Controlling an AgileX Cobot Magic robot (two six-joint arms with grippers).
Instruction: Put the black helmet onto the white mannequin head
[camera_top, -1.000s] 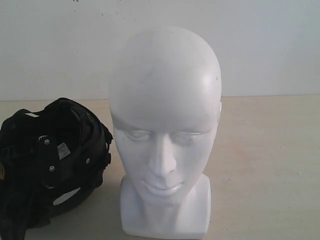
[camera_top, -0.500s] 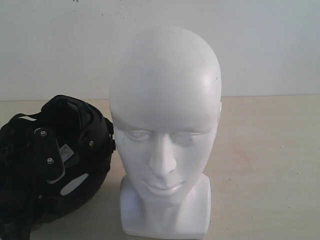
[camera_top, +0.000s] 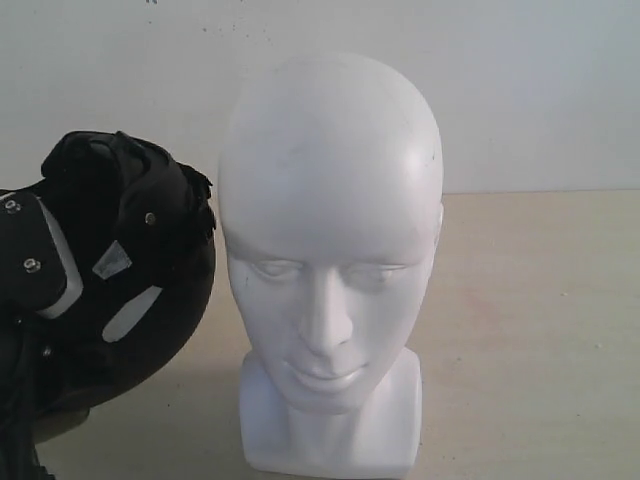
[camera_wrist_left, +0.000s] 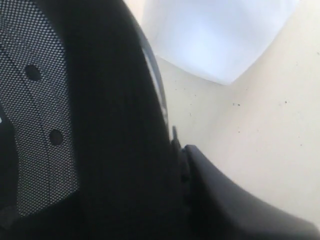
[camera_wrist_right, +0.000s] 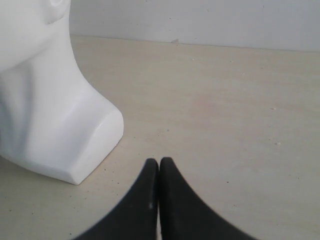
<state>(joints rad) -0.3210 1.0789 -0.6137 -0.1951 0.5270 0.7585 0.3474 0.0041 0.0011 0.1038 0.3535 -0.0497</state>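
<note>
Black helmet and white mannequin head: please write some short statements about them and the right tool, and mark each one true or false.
1. The white mannequin head is bare. True.
2. The black helmet is on the right of the head in the exterior view. False: it is on the left.
3. The right tool is shut and holds nothing. True.
4. The head lies on its side. False: it stands upright on the table.
5. The helmet's padded inside faces the exterior camera. True.

The middle is blocked by the head (camera_top: 330, 260). Its left side is crowded by the helmet (camera_top: 110, 270), just beside it. Free room is seen over the table (camera_top: 540, 330) to its right.
</note>
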